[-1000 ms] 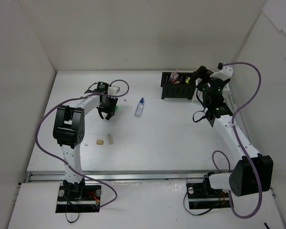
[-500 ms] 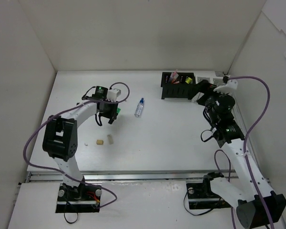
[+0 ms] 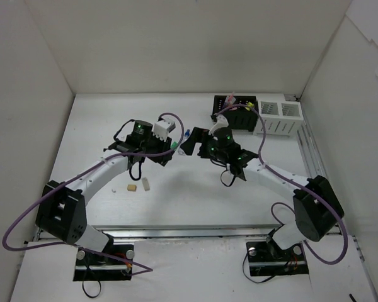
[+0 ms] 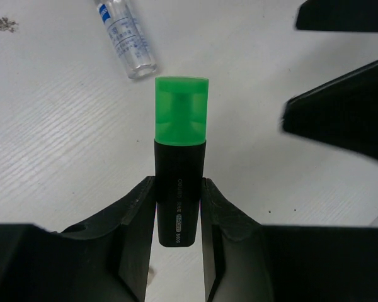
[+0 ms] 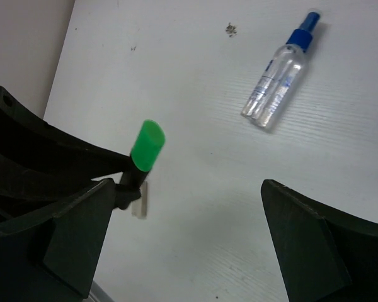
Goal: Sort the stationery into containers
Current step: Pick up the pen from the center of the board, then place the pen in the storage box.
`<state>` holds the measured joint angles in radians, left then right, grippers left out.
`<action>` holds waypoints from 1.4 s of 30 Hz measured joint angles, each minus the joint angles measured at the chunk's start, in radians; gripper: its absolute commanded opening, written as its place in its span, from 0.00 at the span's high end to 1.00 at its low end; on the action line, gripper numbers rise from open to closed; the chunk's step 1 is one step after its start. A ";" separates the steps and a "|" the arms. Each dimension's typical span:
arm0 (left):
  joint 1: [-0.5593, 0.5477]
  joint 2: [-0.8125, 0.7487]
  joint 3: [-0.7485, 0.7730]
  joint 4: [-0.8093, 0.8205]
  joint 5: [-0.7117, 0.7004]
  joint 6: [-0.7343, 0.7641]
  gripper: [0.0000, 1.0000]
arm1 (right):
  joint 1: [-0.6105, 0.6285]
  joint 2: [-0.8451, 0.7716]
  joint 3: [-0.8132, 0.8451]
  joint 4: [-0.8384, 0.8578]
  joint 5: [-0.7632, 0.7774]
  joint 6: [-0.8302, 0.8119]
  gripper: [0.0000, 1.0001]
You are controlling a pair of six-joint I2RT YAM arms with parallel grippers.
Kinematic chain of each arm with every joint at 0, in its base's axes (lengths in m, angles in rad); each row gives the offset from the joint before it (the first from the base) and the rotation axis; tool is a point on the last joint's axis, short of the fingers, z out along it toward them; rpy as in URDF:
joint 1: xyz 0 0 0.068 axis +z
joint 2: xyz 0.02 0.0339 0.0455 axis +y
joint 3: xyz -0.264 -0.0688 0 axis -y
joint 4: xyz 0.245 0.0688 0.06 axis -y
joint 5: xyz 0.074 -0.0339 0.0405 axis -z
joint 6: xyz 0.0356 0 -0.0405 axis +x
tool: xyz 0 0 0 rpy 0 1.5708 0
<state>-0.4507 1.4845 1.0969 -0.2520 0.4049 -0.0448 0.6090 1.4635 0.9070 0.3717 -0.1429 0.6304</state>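
A black highlighter with a green cap (image 4: 180,123) sits upright between the fingers of my left gripper (image 4: 179,207), which is shut on its barrel. In the top view this gripper (image 3: 170,151) hangs over the table's middle, the green cap (image 3: 176,151) pointing right. My right gripper (image 3: 191,141) faces it from the right, open wide and holding nothing (image 5: 189,245); the cap (image 5: 147,146) stands just off its left finger. A clear blue-capped bottle (image 5: 280,75) lies on the table behind both. The black organiser (image 3: 234,108) and two white bins (image 3: 279,117) stand at the back right.
A tan eraser (image 3: 132,187) and a pale eraser (image 3: 146,183) lie left of centre near the front, with a small white bit (image 3: 114,188) beside them. White walls close off the table's left, back and right sides.
My right arm has swung from the organiser at the back right to the table's middle, facing the left gripper. The left gripper has carried the highlighter to the right.
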 measured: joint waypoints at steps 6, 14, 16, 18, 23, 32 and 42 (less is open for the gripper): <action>-0.050 -0.018 -0.022 0.005 -0.023 -0.027 1.00 | 0.113 0.126 0.064 0.083 0.119 0.060 0.06; -0.053 -0.049 -0.025 0.016 -0.043 -0.050 1.00 | 0.142 0.204 0.083 0.127 0.189 0.119 0.42; -0.053 -0.050 -0.026 0.018 -0.043 -0.055 1.00 | 0.151 0.213 0.084 0.150 0.190 0.132 0.57; -0.055 -0.050 -0.026 0.024 -0.039 -0.062 1.00 | 0.160 0.217 0.084 0.180 0.183 0.147 0.77; -0.059 -0.042 -0.020 0.027 -0.045 -0.073 0.84 | 0.171 0.210 0.084 0.233 0.187 0.155 1.00; -0.063 -0.023 -0.001 0.076 -0.014 -0.071 0.00 | 0.106 0.075 0.048 0.219 0.301 0.028 1.00; 0.090 -0.110 -0.064 0.105 -0.006 -0.072 0.01 | -0.209 -0.014 0.200 0.143 0.523 -0.253 1.00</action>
<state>-0.3603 1.3743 1.0332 -0.1467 0.3992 -0.1173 0.4004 1.4498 1.1072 0.5144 0.3805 0.3771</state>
